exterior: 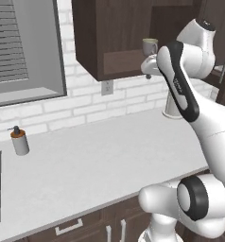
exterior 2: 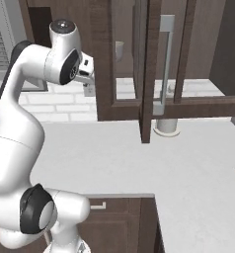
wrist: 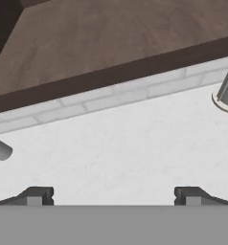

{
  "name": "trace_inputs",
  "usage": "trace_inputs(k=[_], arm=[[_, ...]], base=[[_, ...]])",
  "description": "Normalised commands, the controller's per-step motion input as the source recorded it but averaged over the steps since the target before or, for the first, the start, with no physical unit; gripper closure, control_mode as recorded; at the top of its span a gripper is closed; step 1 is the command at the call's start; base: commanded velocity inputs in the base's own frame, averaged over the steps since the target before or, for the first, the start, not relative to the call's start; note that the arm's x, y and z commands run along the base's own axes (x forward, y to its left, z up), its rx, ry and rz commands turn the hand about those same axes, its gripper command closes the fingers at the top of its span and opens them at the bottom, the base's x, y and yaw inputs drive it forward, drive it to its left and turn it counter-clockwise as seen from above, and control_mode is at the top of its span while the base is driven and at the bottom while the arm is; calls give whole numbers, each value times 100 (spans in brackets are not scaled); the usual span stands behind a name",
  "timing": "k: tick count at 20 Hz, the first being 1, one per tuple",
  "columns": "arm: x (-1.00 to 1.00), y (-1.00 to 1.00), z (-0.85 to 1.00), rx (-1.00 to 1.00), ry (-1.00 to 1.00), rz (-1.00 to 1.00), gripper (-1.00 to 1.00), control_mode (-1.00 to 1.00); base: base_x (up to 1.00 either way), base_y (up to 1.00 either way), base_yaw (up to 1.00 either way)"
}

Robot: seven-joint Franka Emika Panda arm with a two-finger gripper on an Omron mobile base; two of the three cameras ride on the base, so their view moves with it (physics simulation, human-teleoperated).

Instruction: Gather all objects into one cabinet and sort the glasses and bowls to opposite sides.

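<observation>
Now the gripper (wrist: 111, 196) hangs in front of the open cabinet (exterior: 109, 42), level with its shelf, fingers spread as wide as they go and holding nothing. One cup (exterior: 149, 46) sits on the cabinet's shelf, toward the back (it shows faintly behind the glass door). Below the cabinet lies the pale counter (exterior: 100, 160).
</observation>
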Motion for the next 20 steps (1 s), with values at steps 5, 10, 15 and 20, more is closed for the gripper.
trace_inputs(k=[5,10,15,20], arm=[[0,-2,4,3,-5,0,-100,-100],[9,-1,43,11,-24,-2,-100,-100],[2,0,48,1,-31,-4,-100,-100],[2,0,42,0,-27,-3,-100,-100]], base=[[0,0,0],[0,0,0],[0,0,0],[0,0,0]])
